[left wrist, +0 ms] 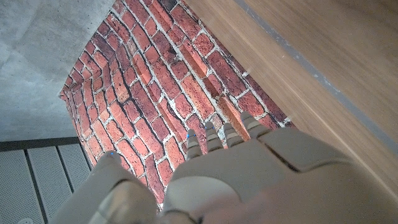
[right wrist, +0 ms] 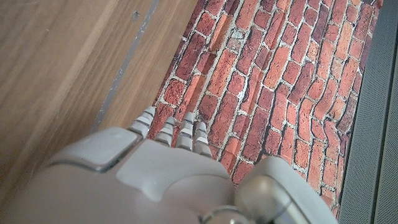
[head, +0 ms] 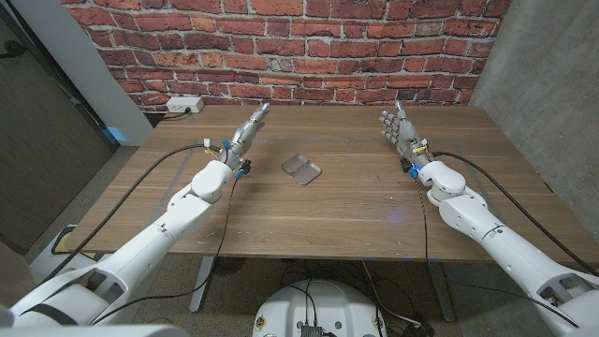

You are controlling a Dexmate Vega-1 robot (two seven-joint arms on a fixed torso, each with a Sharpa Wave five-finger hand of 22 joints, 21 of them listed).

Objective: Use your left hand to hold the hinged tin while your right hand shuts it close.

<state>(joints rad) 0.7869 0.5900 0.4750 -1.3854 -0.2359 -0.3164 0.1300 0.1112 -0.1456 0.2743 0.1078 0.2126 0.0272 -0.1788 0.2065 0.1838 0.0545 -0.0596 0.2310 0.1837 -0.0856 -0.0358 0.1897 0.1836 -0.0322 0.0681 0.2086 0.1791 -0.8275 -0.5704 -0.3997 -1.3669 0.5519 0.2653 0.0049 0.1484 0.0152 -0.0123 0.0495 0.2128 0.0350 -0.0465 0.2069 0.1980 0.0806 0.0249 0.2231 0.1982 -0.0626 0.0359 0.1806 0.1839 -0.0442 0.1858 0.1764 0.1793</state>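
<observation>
While both arms reach out over the wooden table point(head: 356, 201), nothing is being held. The left hand point(head: 247, 129) is up off the wood on the left side, toward the far half of the table, its fingers stretched out fairly straight and pointing at the far wall, with nothing between them. The right hand point(head: 401, 132) is at the same depth on the right side, palm upright, fingers loosely spread and also empty.

Between the two hands, a little nearer to me than either and slightly left of the table's middle, lies the hinged tin point(head: 301, 168). It is silver and lies opened out flat, its two shallow halves side by side on the wood, well apart from both hands.

The tabletop is brown with a long grain running left to right, and it has a thin grey line a little in from its far edge that shows in both wrist views. Behind it stands a red brick wall point(head: 281, 47) with pale mortar. A white power strip point(head: 183, 106) sits low against the wall at the far left corner. Grey concrete point(head: 552, 75) closes the room on the right, and a dark panel point(head: 47, 140) stands on the left. Black cables point(head: 150, 178) trail along each arm.
</observation>
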